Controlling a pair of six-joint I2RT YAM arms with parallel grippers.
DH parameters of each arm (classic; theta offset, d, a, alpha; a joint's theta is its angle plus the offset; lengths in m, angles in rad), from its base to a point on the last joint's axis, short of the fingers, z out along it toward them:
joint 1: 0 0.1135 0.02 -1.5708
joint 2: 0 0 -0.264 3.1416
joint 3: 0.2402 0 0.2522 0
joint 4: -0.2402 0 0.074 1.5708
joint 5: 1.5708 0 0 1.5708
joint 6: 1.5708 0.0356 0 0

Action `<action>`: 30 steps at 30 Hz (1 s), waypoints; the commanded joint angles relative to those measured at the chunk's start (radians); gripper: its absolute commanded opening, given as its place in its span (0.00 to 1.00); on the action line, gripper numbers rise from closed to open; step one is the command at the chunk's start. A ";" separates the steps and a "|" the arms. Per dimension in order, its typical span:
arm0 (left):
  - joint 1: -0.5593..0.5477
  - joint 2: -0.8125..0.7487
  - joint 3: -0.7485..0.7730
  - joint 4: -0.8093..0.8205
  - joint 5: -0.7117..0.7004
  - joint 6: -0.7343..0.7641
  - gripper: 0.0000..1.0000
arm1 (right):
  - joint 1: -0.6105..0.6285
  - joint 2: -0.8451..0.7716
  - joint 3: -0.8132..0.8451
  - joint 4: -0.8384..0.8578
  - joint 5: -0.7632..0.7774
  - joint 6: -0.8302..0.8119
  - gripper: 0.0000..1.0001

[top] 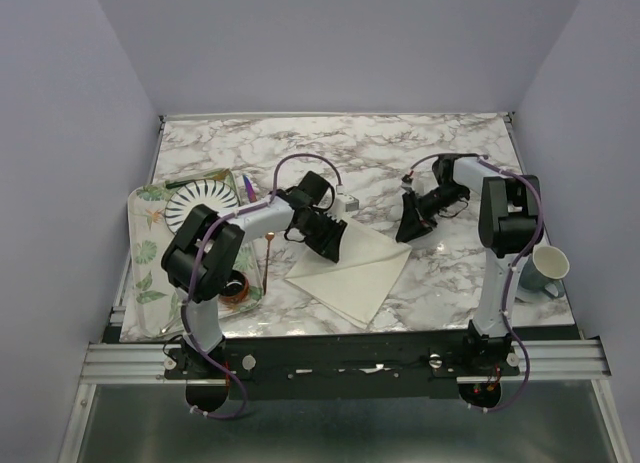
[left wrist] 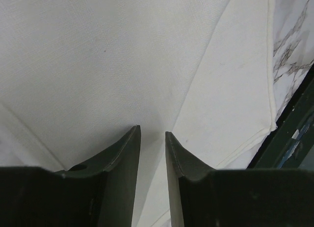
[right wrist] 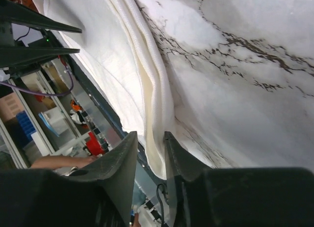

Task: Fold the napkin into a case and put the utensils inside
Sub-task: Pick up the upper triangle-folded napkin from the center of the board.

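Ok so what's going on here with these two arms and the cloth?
Both arms are working on the cream napkin, which lies partly folded on the marble table. The right pincer has the napkin's thick folded edge between its fingers. The left pincer sits low over the cloth, jaws narrowly apart; a grip isn't clear. The utensils lie over by the tray at left, not yet tucked in.

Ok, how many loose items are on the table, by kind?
Napkin: 1
Utensils: 2 (purple one, copper one)
Striped plate: 1
Leaf-print tray: 1
Mug: 1
Brown round item, kind unclear: 1
Total: 7
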 commanded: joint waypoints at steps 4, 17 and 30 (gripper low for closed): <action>0.029 -0.039 0.000 0.030 0.072 -0.040 0.40 | 0.028 -0.033 -0.004 -0.006 0.021 -0.030 0.42; 0.032 -0.005 -0.059 0.066 0.040 -0.026 0.39 | -0.011 -0.046 0.010 0.066 0.251 -0.002 0.75; 0.032 0.017 -0.057 0.095 0.051 -0.061 0.39 | 0.015 0.072 -0.010 -0.032 0.032 -0.008 0.64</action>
